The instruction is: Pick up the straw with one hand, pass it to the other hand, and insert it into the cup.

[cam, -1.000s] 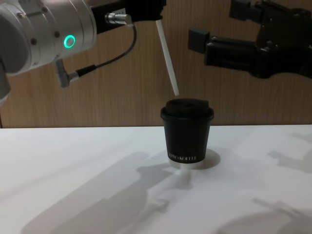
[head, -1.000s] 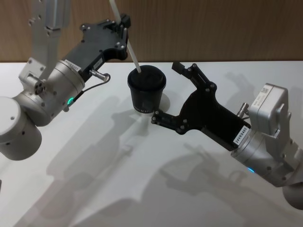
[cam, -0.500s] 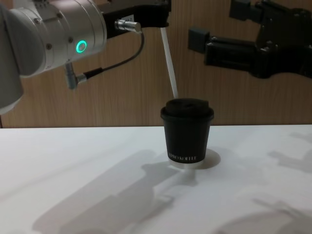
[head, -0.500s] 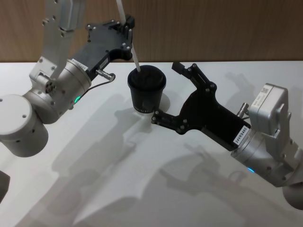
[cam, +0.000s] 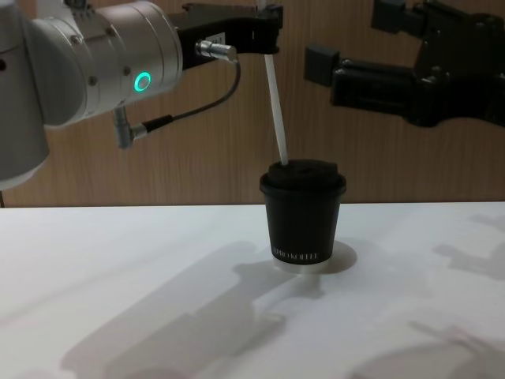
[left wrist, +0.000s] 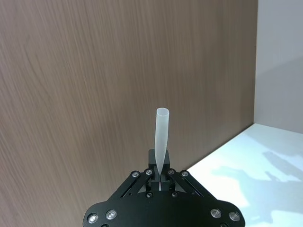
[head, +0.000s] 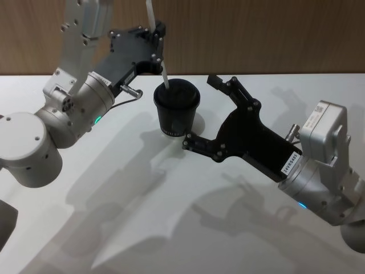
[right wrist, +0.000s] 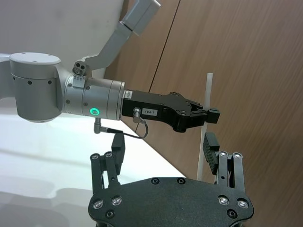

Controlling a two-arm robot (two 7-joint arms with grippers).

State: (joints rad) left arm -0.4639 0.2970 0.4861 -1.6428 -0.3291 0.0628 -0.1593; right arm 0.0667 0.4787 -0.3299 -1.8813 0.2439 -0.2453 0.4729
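The white straw (head: 164, 76) (cam: 276, 110) (left wrist: 162, 141) (right wrist: 208, 97) is held near its upper part by my left gripper (head: 158, 45) (cam: 270, 30) (left wrist: 160, 173) (right wrist: 208, 117), the one with the silver wrist and green ring. It leans slightly, and its lower end meets the lid of the black cup (head: 175, 112) (cam: 304, 221). How deep the end sits in the lid I cannot tell. My right gripper (head: 201, 111) (cam: 347, 38) (right wrist: 163, 142), all black, hangs open just right of the cup, above the table, touching nothing.
The white table (head: 142, 217) stretches bare in front of and beside the cup. A wooden wall (cam: 158, 174) runs along its far edge. The left arm's silver links (head: 34, 142) reach over the table's left side.
The left arm has swung in toward the cup, bringing the straw more upright and lowering its end from just above the lid onto it. The right gripper and cup have not moved.
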